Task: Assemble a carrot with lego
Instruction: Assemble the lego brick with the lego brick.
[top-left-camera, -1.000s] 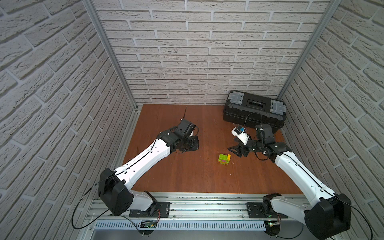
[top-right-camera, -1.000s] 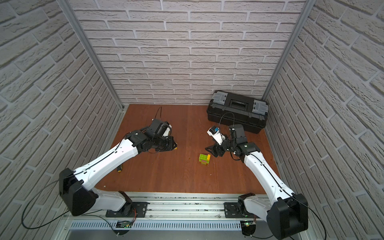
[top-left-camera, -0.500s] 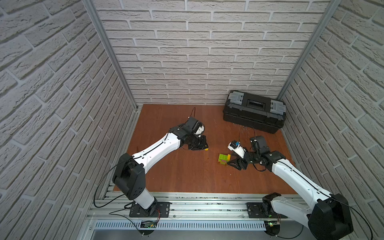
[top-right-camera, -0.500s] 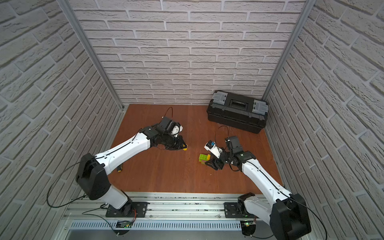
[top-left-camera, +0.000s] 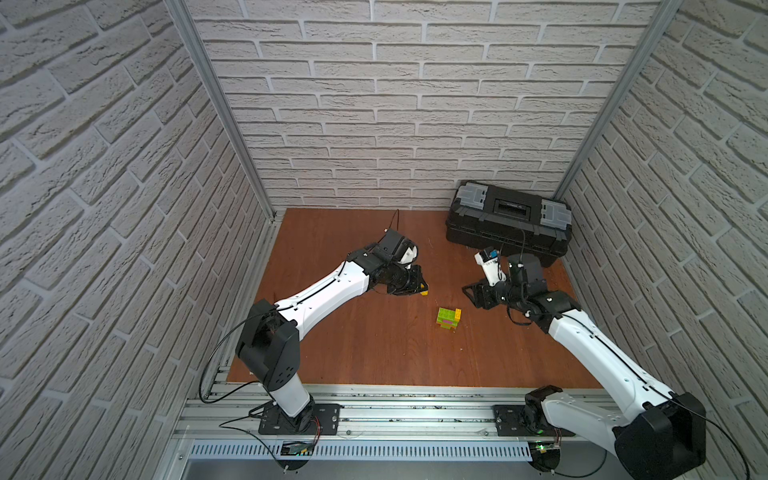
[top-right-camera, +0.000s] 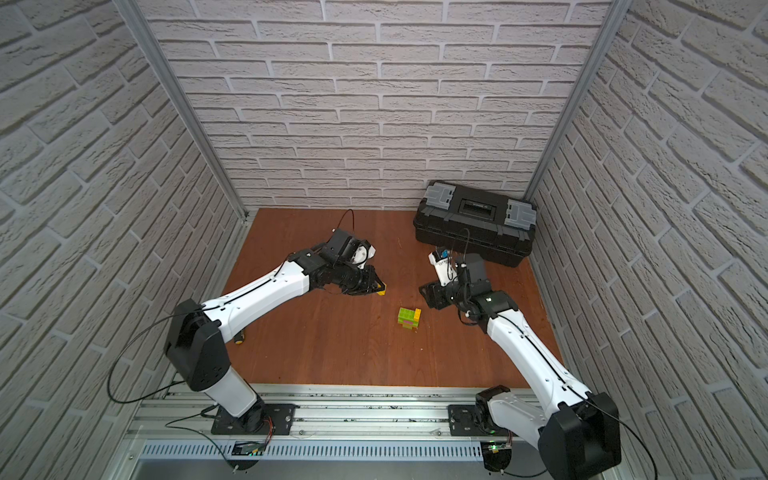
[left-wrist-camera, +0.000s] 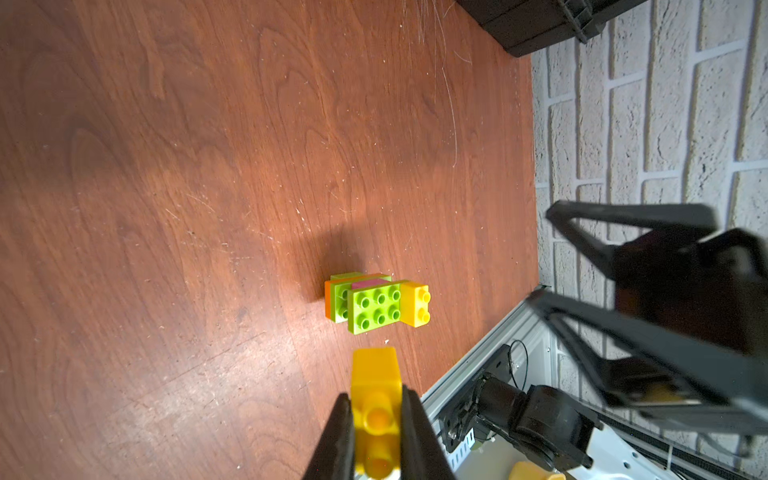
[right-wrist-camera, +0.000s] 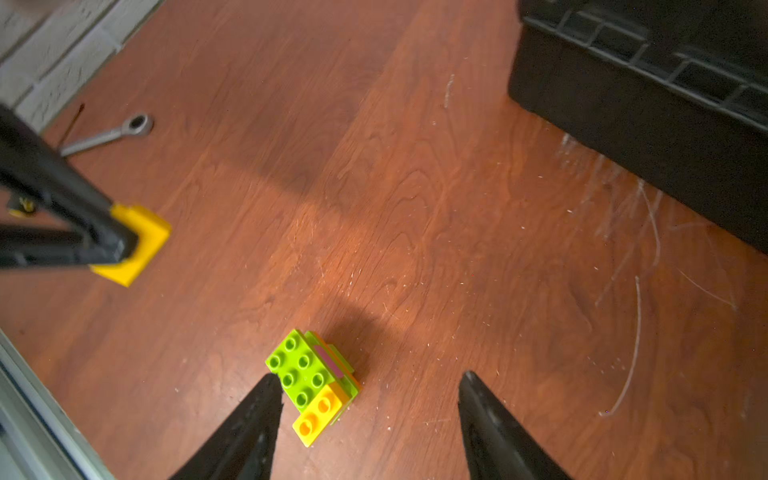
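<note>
Wood tabletop (top-left-camera: 374, 353): carrot (top-left-camera: 449, 319) stands centre. At its 11 o'clock, left gripper (left-wrist-camera: 376, 397) clamps yellow brick (left-wrist-camera: 374, 365); at 2 o'clock, right gripper (right-wrist-camera: 370, 375) gapes empty. Next, I seat it, studs aligned.

table (right-wrist-camera: 415, 166) reddish wood grain, scuffed, scratched. carrot (right-wrist-camera: 303, 365) smooth glossy plastic. yellow brick (left-wrist-camera: 376, 374) in left tool (left-wrist-camera: 376, 405) glossy plastic too. wrench (right-wrist-camera: 108, 135) dull grey metal. toolbox (right-wrist-camera: 644, 104) matt black plastic.

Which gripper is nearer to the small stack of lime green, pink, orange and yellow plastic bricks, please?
Right. The right gripper hangs open well above and to the right of the brick stack; the left gripper, shut on a yellow plastic brick, sits farther off.
</note>
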